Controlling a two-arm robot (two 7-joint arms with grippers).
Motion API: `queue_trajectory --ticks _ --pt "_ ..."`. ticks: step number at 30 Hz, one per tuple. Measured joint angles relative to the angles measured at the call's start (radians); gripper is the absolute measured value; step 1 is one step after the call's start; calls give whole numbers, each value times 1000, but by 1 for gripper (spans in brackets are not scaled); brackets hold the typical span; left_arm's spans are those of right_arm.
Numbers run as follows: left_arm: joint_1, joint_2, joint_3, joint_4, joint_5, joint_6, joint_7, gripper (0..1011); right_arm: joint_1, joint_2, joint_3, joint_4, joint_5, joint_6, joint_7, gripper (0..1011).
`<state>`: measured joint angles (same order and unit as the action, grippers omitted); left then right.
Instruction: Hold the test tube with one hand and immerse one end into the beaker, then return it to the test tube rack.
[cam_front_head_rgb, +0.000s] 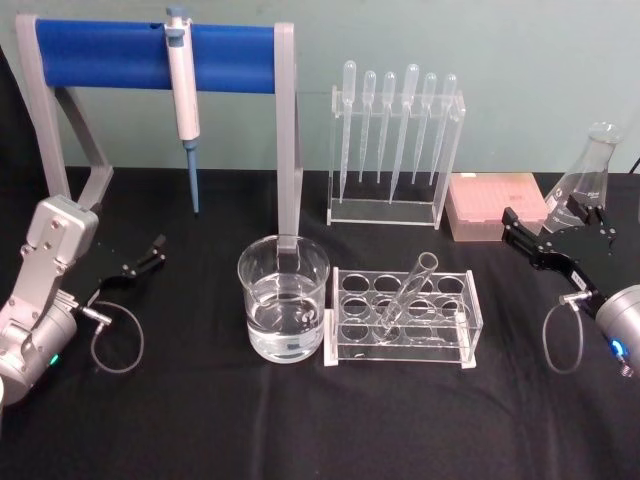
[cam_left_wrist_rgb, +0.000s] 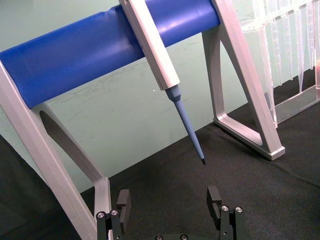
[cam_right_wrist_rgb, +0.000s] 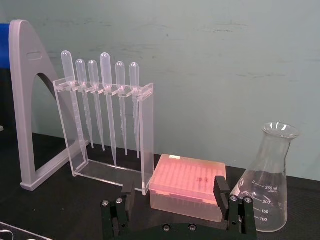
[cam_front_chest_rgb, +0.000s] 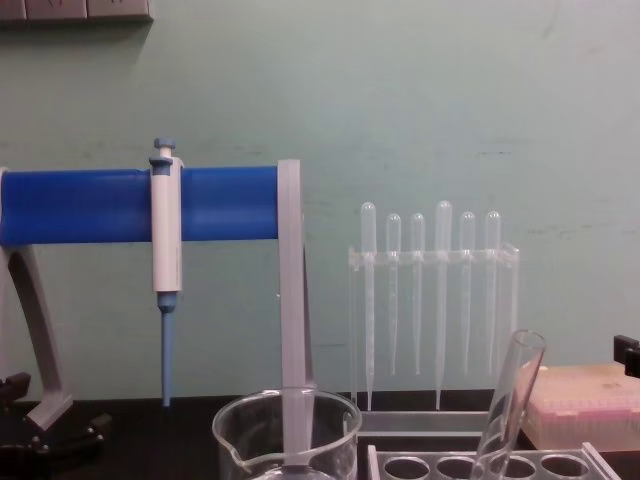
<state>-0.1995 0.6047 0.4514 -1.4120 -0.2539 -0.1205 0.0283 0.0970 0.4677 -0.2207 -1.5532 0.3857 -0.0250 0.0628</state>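
Fingers spread and empty on both the right gripper (cam_front_head_rgb: 556, 237), frame right, and left gripper (cam_front_head_rgb: 140, 262), frame left; tube (cam_front_head_rgb: 405, 291) leans in rack (cam_front_head_rgb: 401, 317) at centre beside beaker (cam_front_head_rgb: 283, 298); advise gripping its upper half, lifting straight out.

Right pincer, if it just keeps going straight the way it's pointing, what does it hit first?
Probably the pink tip box, which lies straight ahead between the open right pincer's fingers. The flask stands just to one side. Depth is hard to judge.
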Motion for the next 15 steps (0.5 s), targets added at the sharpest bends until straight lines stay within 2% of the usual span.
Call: queue_trajectory --ticks 15 --pt "0 0 0 0 0 0 0 1000 0 0 0 -1 2 1 -2 1003"
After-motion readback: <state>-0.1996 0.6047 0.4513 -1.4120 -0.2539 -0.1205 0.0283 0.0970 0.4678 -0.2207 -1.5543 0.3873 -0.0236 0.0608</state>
